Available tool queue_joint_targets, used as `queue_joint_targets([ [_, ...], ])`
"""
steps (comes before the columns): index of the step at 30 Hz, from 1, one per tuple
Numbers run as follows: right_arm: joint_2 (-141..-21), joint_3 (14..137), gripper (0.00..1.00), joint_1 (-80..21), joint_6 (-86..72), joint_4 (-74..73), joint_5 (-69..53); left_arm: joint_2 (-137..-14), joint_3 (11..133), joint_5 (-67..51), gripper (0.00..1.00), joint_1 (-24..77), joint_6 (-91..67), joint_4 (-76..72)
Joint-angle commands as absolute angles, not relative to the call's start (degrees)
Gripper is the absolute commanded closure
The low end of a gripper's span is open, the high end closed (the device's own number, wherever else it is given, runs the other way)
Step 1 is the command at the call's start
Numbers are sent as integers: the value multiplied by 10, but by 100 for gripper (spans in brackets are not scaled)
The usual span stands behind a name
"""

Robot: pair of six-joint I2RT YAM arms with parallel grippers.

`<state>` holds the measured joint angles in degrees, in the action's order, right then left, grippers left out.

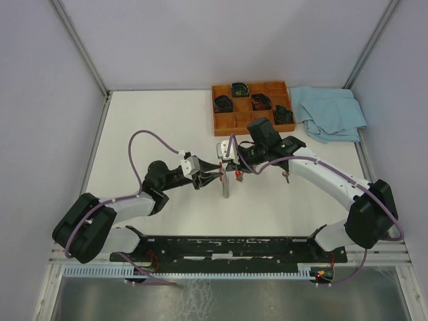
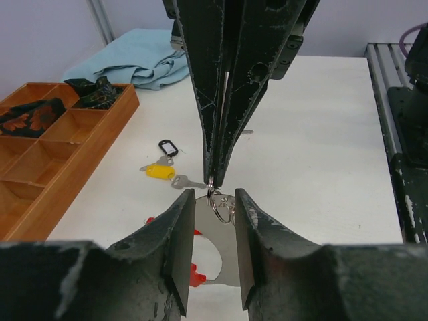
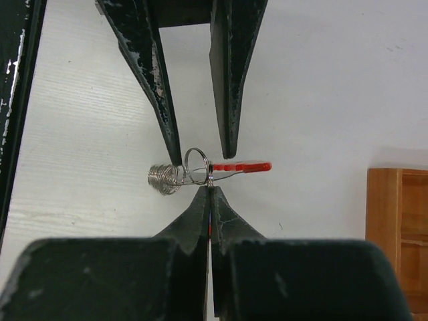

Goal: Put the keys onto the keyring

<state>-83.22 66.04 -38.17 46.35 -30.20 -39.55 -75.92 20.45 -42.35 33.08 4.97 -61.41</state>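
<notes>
Right gripper: clenched on keyring, frame centre.
Left gripper: released, jaws flanking it.
Yellow key: left of centre.

The left arm and right arm have white links and black joints. Purple cables run along them. Their tapered black fingers are scuffed white.

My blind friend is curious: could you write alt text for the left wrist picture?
The right pincer, closed, reaches from above pinching a silver keyring between the open fingers of the left pincer. Behind lie a yellow-capped key and a wooden tray.
</notes>
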Motion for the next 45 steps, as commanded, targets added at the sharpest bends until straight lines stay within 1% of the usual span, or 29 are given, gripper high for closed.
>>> queue_joint_targets([
  [1, -822, 701, 99, -398, 464, -326, -339, -712, 181, -368, 60, 330, -14, -634],
  [7, -820, 708, 99, -415, 448, -335, -295, -695, 156, -351, 53, 332, -81, -627],
  [8, -820, 708, 99, -416, 448, -334, -293, -696, 152, -350, 48, 332, -87, -632],
  [10, -819, 708, 99, -419, 447, -333, -290, -703, 148, -349, 45, 333, -92, -642],
  [16, -820, 710, 99, -425, 448, -334, -287, -739, 162, -351, 43, 332, -76, -651],
  [22, -816, 714, 99, -427, 449, -344, -279, -778, 187, -407, 42, 332, -82, -673],
  [26, -817, 722, 99, -431, 450, -359, -268, -775, 180, -417, 45, 332, -81, -697],
  [32, -831, 749, 99, -442, 444, -398, -242, -762, 200, -414, 54, 332, -31, -650],
  [36, -841, 766, 99, -450, 437, -418, -227, -770, 212, -420, 60, 333, -13, -650],
  [45, -872, 809, 99, -460, 409, -467, -206, -794, 225, -450, 65, 332, 1, -672],
])
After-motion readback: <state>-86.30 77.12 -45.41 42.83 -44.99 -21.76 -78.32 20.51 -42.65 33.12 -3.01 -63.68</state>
